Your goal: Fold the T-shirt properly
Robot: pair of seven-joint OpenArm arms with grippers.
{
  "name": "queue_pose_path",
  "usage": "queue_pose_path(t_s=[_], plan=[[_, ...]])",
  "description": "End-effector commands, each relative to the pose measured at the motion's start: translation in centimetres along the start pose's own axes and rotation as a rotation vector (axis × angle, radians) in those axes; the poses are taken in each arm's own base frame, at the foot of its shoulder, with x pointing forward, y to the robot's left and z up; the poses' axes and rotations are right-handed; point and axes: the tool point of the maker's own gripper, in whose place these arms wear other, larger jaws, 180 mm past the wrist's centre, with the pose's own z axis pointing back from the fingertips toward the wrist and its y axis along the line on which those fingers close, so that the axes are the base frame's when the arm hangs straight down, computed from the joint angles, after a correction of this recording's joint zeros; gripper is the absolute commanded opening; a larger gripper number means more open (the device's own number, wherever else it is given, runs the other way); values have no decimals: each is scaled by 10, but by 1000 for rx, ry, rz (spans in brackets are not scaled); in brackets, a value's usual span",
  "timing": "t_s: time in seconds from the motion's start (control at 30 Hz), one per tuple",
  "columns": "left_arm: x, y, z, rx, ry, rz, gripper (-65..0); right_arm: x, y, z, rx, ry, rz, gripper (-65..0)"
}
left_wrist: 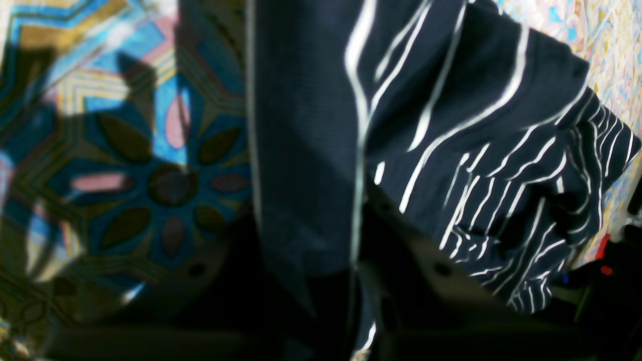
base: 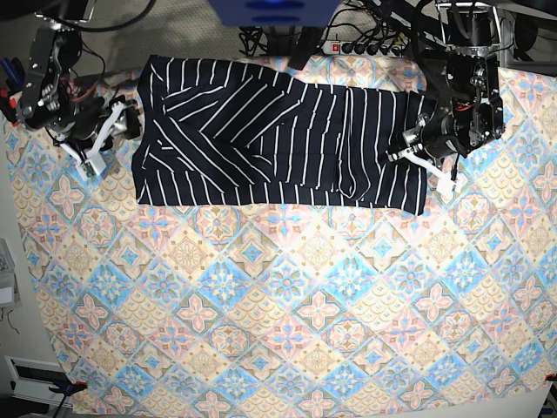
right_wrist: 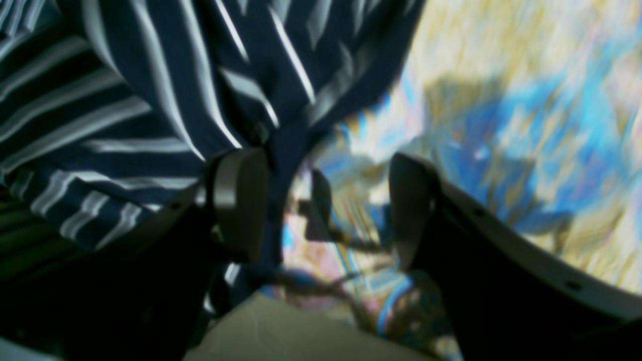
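- Left end effector (base: 424,148): jaws closed on the right-hand edge of the T-shirt (base: 278,139) as the base view shows it; in the left wrist view striped cloth hangs bunched over the fingers.
- Right end effector (right_wrist: 321,200): jaws spread wide, holding nothing; both fingers stand clear of the cloth, above and just beside the shirt's left-hand edge in the base view.
- T-shirt: spread flat lengthwise along the far side of the worktop, partly folded over itself, spanning between both arms.
- Tablecloth (base: 287,322): pastel tile pattern, covering the worktop under the shirt.
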Motion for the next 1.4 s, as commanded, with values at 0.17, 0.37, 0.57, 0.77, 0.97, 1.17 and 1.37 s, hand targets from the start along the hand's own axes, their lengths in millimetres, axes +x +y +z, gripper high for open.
queue_pose_path(t_s=[0.17,0.37,0.57,0.77,0.97,1.17,1.37], plan=[[6,-3,4,-14,-19,-14,-650,15,-7,-2,15,-63,-27,-297],[6,-4,4,-15,-19,-13,-650,11,9,-14,64,-33,-7,-297],[5,-4,4,-14,-18,-13,-650,10,16,-26,97,-25,-33,-297],[5,-4,4,-14,-19,-13,-650,9,18,-36,117,-20,-74,-297],[5,-3,4,-11,-20,-13,-650,8,25,-40,132,-21,-87,-297],[5,-3,4,-13,-18,-12,-650,5,42,-49,174,-1,-72,-297],[5,-3,4,-13,-21,-12,-650,0,56,-56,241,0,-115,-297]])
